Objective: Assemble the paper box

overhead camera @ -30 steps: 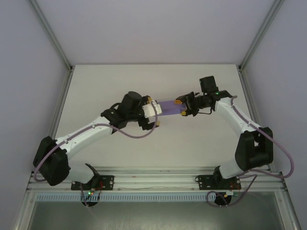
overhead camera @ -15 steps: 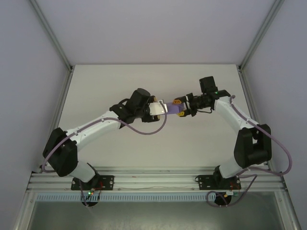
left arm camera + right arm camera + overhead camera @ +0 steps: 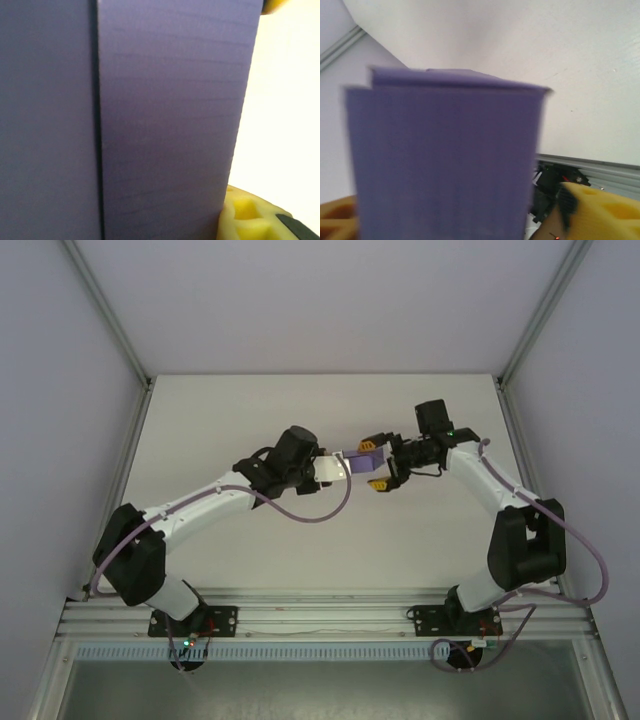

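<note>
The paper box (image 3: 366, 457) sits over the middle of the worktop (image 3: 300, 410), slightly nearer the far edge; it does not touch the surface. The left end effector (image 3: 340, 464) grips its left end, and purple card fills most of the left wrist view. The right end effector (image 3: 379, 463) is open, its yellow fingers (image 3: 600, 210) spread either side of the box's other end, one with a clear gap. The right wrist view is blurred, and the box is cut off at the bottom edge.
</note>
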Controlling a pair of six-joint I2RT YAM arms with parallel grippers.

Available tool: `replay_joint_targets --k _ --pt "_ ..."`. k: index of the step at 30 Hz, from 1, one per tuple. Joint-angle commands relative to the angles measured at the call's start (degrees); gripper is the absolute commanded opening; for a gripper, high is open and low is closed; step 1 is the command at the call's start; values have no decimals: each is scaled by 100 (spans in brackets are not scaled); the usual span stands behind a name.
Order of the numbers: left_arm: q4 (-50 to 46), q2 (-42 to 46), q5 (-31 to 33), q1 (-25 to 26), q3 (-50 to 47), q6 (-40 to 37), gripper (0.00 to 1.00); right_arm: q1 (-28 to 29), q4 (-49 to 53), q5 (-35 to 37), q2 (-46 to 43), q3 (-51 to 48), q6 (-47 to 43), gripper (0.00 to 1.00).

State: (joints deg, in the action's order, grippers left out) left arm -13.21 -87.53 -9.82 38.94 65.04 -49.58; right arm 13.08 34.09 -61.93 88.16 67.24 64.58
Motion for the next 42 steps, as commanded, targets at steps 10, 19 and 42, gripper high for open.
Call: replay_joint_targets --k 10,19,42 --pt "-2332 -555 -700 -316 757 -541 26 -404 66 4307 -1972 34 -4812 100" --pt "-3683 -1376 -1303 -605 1789 -345 27 -397 -2286 2379 -3015 -1582 -5879 100" --pt "-4642 -2386 -1231 -598 2756 -101 29 909 640 2432 -300 79 -8418 46"
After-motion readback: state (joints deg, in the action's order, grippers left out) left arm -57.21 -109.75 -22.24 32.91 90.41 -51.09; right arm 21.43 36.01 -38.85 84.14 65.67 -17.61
